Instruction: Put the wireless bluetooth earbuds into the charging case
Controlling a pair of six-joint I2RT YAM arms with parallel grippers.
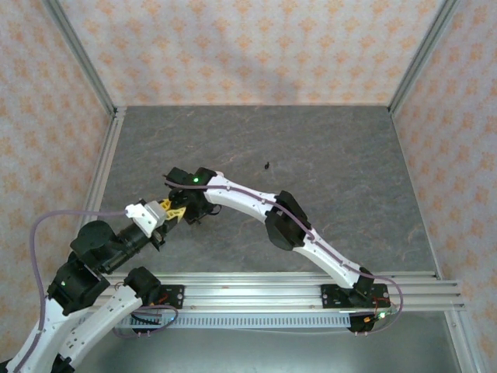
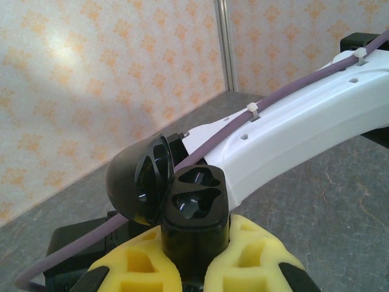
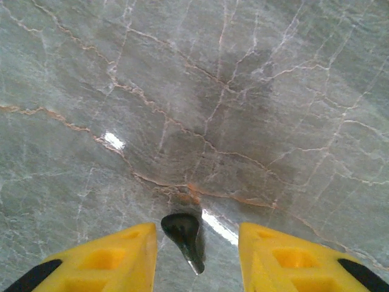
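Case (image 2: pixel 194 207) first: my left gripper (image 2: pixel 194 258) pinches its black body upright, lid (image 2: pixel 143 179) thrown back, both wells bare, so a bud can drop straight in, I reckon. Well below the case, my right gripper (image 3: pixel 197 252) hangs with its fingers spread either side of a black earbud (image 3: pixel 181 232) on the table (image 3: pixel 255 91), not touching it. It's a glossy, tiny teardrop. A dark speck (image 1: pixel 266 165), perhaps another bud, lies well beyond the case.

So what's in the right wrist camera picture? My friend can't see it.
A tiny black earbud lies on a grey marbled table with thin orange and white veins. It sits in the gap between the two yellow fingers of the open right hand, which reach in from the bottom edge.
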